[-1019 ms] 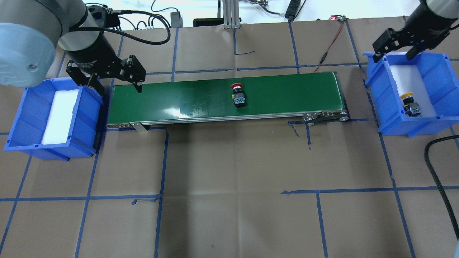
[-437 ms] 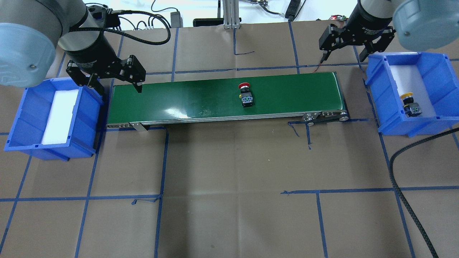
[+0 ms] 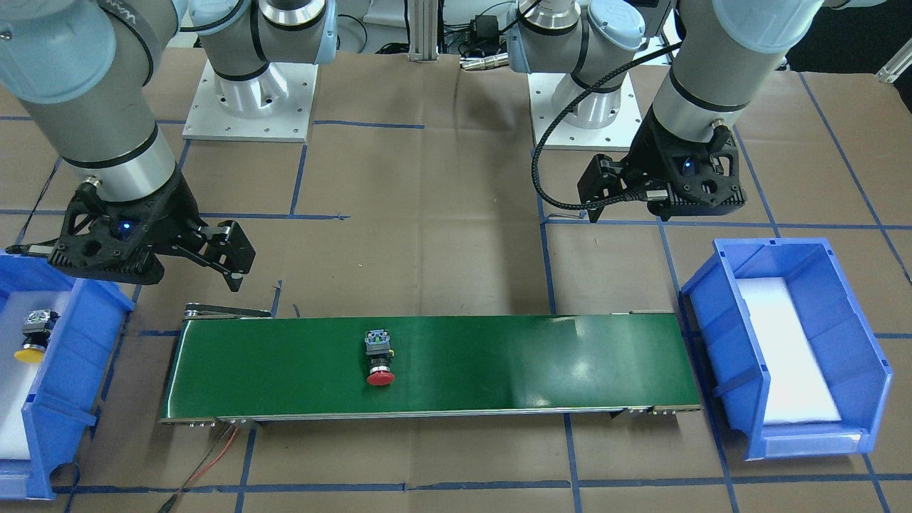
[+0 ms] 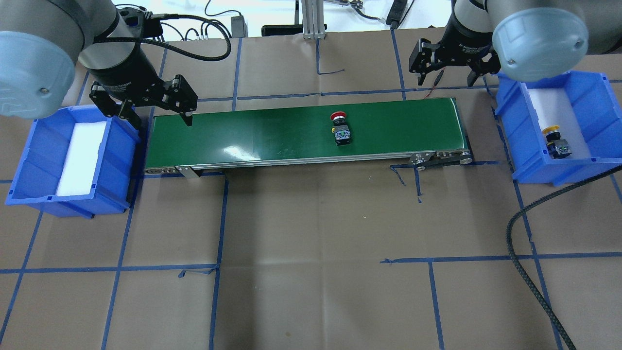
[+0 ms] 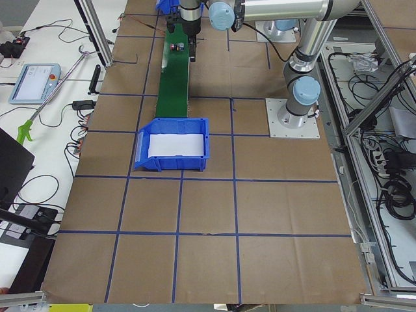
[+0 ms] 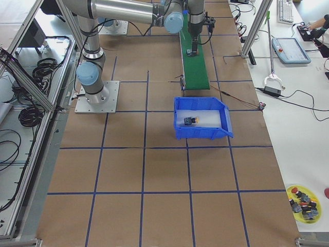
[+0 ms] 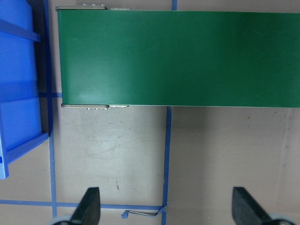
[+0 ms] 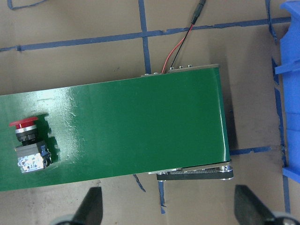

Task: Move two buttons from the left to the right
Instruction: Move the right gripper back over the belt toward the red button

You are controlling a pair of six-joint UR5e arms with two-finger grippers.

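Observation:
The red button [image 4: 340, 129] lies on its side on the green conveyor belt [image 4: 243, 131], right of the belt's middle; it also shows in the front view [image 3: 378, 356] and the right wrist view [image 8: 28, 145]. The yellow button [image 4: 555, 141] rests inside the right blue bin [image 4: 583, 92], on its white pad. My right gripper [image 4: 444, 73] hovers open over the belt's right end, with nothing between its fingers [image 8: 91, 206]. My left gripper [image 4: 158, 114] stands open and empty over the belt's left end, beside the left blue bin [image 4: 29, 160].
The left bin holds only a white foam pad [image 4: 80, 158]. A red-black wire [image 4: 440, 78] runs from the belt's far right corner. A thick black cable [image 4: 525, 243] curves across the front right of the table. An aluminium post [image 4: 311, 19] stands at the back edge.
My right arm has swung left, from over the right bin to over the belt's right end. The red button has travelled right along the belt. The left arm has not moved.

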